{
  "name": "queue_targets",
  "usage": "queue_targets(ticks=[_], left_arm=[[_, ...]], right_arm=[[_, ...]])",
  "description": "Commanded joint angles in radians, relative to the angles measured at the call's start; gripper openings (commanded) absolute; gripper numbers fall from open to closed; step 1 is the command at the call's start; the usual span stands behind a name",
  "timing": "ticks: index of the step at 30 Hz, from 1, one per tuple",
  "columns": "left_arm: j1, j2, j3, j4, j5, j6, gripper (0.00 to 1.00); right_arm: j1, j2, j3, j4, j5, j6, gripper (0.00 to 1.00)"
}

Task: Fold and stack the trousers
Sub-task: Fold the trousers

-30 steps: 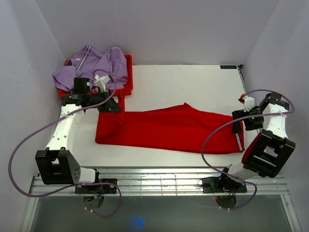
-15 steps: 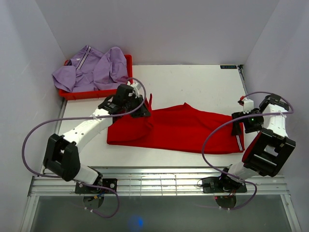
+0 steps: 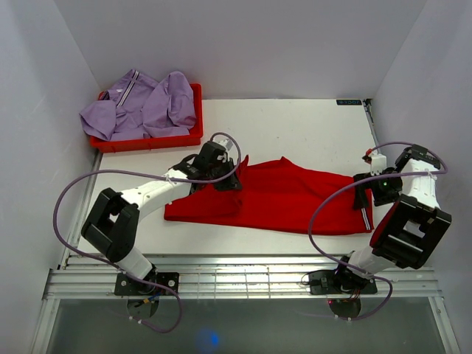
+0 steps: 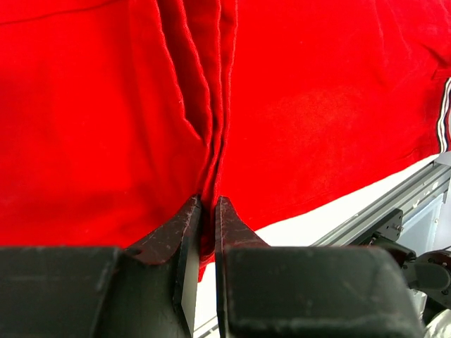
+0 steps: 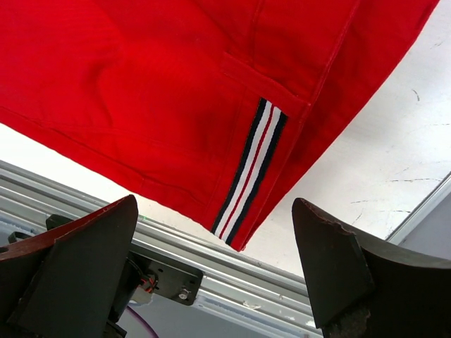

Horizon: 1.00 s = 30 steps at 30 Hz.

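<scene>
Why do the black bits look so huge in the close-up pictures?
Left wrist view: the jaws sit right by the lens, so they loom large over the red trousers. Right wrist view: same for its open jaws, while the striped trim looks crisp. Top view: even light, soft shadows.

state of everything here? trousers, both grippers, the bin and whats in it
red trousers: spread lengthwise on the table, left end gathered into a raised fold, not stacked
left gripper: jaws shut on that fold of the red trousers
right gripper: jaws wide open, holding nothing, over the striped end of the trousers
red bin: at the far left corner, filled
purple garment: heaped unfolded in the bin, spilling over its rim
</scene>
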State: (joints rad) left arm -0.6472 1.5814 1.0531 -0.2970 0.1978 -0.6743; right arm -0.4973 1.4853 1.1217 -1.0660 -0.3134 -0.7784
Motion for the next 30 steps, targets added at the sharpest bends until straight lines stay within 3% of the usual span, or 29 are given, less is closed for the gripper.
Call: queue_targets(ticks=[1, 3, 5, 8, 10, 11, 13, 15, 19, 23, 26, 30], left_arm=[[-0.008, -0.023, -0.021, 0.061, -0.009, -0.013, 0.0], [-0.009, -0.009, -0.031, 0.071, 0.0, -0.016, 0.03], [-0.015, -0.001, -0.033, 0.081, 0.018, -0.013, 0.13], [-0.028, 0.011, -0.027, 0.084, 0.046, 0.007, 0.53], [-0.028, -0.001, -0.009, 0.066, 0.057, 0.025, 0.63], [-0.028, -0.012, -0.001, 0.059, 0.063, 0.063, 0.74], [-0.028, -0.062, 0.011, 0.021, 0.063, 0.111, 0.81], [-0.016, -0.112, -0.001, 0.007, 0.074, 0.18, 0.84], [0.027, -0.239, -0.062, -0.025, 0.162, 0.28, 0.84], [0.133, -0.25, -0.088, -0.06, 0.368, 0.422, 0.84], [0.201, -0.218, -0.103, -0.086, 0.481, 0.47, 0.84], [0.239, -0.131, -0.133, -0.1, 0.604, 0.519, 0.8]], right_arm=[[-0.006, 0.012, -0.008, -0.028, -0.015, -0.007, 0.96], [-0.006, 0.01, -0.011, -0.031, -0.016, -0.009, 0.95], [-0.006, 0.009, -0.016, -0.031, -0.016, -0.01, 0.95], [-0.006, 0.006, -0.007, -0.038, -0.026, -0.012, 0.93], [-0.006, -0.002, 0.009, -0.048, -0.064, -0.009, 0.93], [-0.003, -0.013, 0.018, -0.049, -0.079, 0.001, 0.95], [0.005, -0.025, 0.065, -0.06, -0.163, 0.022, 0.99], [0.038, -0.049, 0.105, -0.045, -0.255, 0.071, 0.91], [0.201, -0.1, 0.113, 0.102, -0.3, 0.218, 0.6], [0.438, -0.079, 0.108, 0.286, -0.285, 0.358, 0.49], [0.563, 0.013, 0.148, 0.373, -0.263, 0.412, 0.38], [0.657, 0.147, 0.213, 0.454, -0.228, 0.456, 0.32]])
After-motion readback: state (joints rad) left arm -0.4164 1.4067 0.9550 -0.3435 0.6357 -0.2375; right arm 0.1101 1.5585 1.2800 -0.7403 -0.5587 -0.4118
